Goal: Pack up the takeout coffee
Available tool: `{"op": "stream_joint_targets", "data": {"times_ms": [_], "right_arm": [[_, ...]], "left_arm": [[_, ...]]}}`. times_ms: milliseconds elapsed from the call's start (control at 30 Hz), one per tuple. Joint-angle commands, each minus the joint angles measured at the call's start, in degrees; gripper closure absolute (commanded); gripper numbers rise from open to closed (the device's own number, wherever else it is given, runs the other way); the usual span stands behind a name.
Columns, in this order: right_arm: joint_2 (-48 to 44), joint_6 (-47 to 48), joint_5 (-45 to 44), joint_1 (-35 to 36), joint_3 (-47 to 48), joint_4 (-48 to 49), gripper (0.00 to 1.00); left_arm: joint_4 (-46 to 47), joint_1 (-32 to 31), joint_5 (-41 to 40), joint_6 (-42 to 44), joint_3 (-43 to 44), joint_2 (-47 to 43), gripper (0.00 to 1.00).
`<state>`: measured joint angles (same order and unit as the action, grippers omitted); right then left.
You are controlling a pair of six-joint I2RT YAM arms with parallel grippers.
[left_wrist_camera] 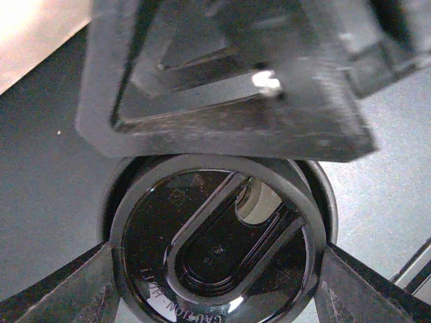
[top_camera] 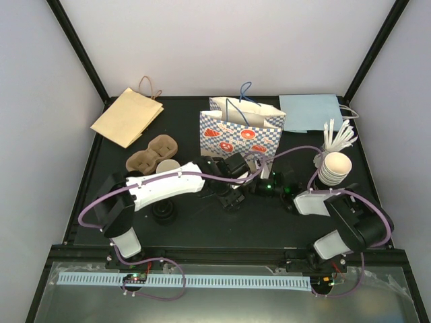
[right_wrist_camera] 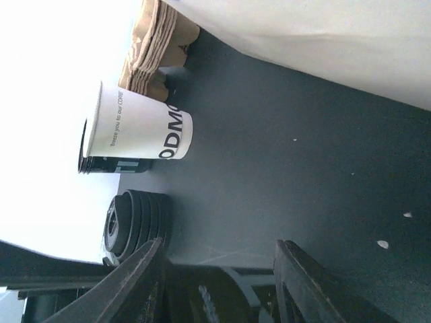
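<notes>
Lid (left_wrist_camera: 215,259), black with raised caution lettering, is clamped at its rim between the two fingers of the left end effector (left_wrist_camera: 219,252), over the middle of the desk (right_wrist_camera: 303,134), on the near side of the checked paper bag (top_camera: 241,134). The right end effector (right_wrist_camera: 221,245) reaches in just beside it. Its fingers stand apart, but I cannot tell whether they grip anything. A white paper cup (right_wrist_camera: 145,134) stands upright beside the cardboard cup tray (top_camera: 151,153), with a stack of spare lids (right_wrist_camera: 135,225) close by.
</notes>
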<state>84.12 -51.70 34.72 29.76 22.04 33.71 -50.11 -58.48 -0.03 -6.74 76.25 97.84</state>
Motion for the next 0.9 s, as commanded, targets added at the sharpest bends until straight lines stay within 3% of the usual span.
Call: {"op": "stream_joint_targets", "data": {"times_ms": [0, 367, 700, 867], "right_arm": [[4.2, 1.2, 6.2, 1.0, 0.4, -2.3, 0.53], [9.7, 2.6, 8.9, 0.7, -3.3, 1.4, 0.53], [24.1, 5.0, 8.0, 0.9, -7.4, 10.5, 0.55], [18.4, 5.9, 5.4, 0.8, -7.3, 5.9, 0.56]], "left_arm": [[-5.1, -2.8, 4.5, 2.2, -3.1, 4.1, 0.38], [-5.2, -2.8, 2.9, 1.9, -2.9, 5.1, 0.38], [-4.3, -2.8, 3.0, 1.6, -3.7, 5.4, 0.38], [-4.2, -2.8, 2.9, 0.8, -3.7, 5.8, 0.38]]}}
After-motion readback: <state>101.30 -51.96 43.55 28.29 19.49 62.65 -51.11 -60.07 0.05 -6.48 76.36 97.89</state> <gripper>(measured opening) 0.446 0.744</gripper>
